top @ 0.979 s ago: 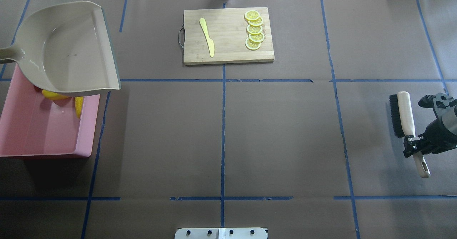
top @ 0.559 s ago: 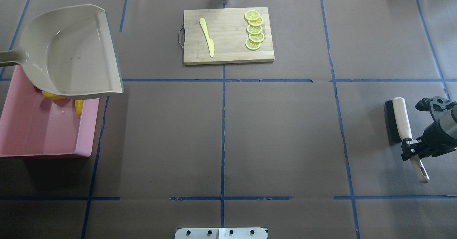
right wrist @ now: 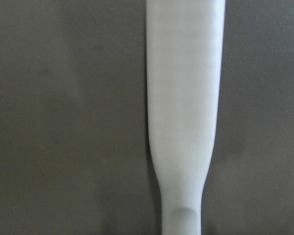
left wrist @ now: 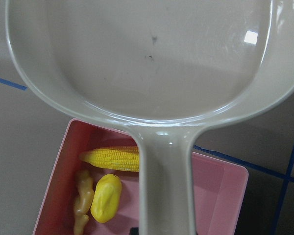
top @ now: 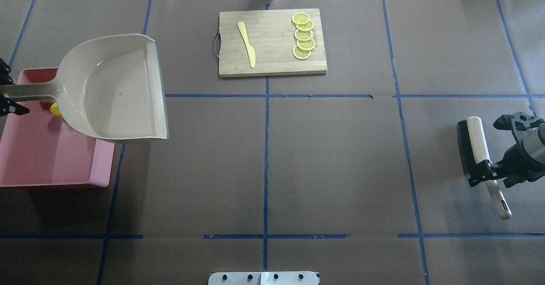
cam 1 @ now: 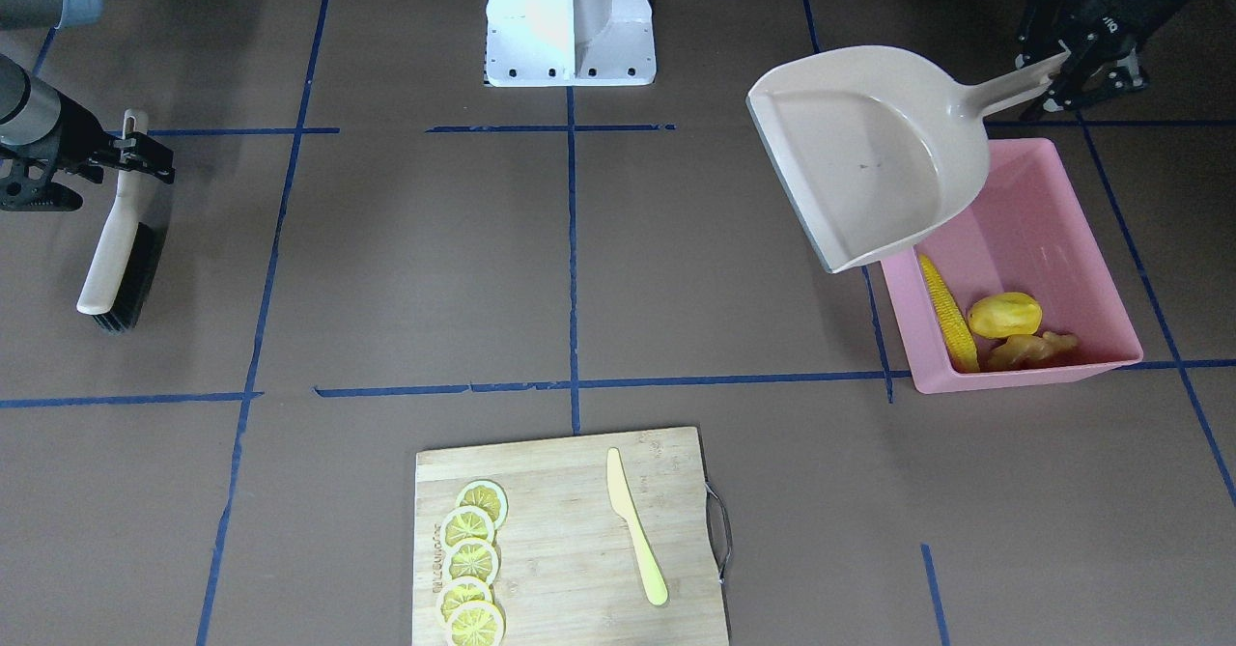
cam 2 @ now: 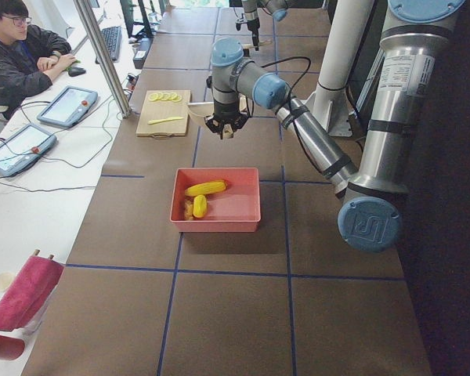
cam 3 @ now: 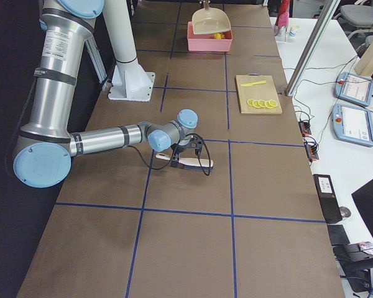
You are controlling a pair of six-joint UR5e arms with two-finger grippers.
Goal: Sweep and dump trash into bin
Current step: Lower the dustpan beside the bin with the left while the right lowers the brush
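The pink bin (top: 42, 165) stands at the table's left end; it also shows in the front view (cam 1: 1024, 202). In it lie the corn cob (cam 1: 948, 315), the yellow lump (cam 1: 1004, 315) and the ginger root (cam 1: 1033, 349). The left wrist view shows the corn (left wrist: 112, 158), lump (left wrist: 105, 197) and ginger (left wrist: 82, 200) under the handle. My left gripper (top: 6, 94) is shut on the handle of the beige dustpan (top: 115, 89), held empty above the bin's far right corner. My right gripper (top: 485, 172) is opening around the handle of a black-bristled brush (top: 477, 142) low over the table at the right.
A wooden cutting board (top: 272, 63) at the far middle carries lemon slices (top: 303, 35) and a pale yellow knife (top: 247, 44). Blue tape lines cross the brown table. The robot base (cam 1: 570, 18) is at the near edge. An operator (cam 2: 16, 55) sits beyond the far side.
The dustpan has moved right and toward the robot, now covering more of the bin's far right corner. The brush has shifted slightly toward the robot.
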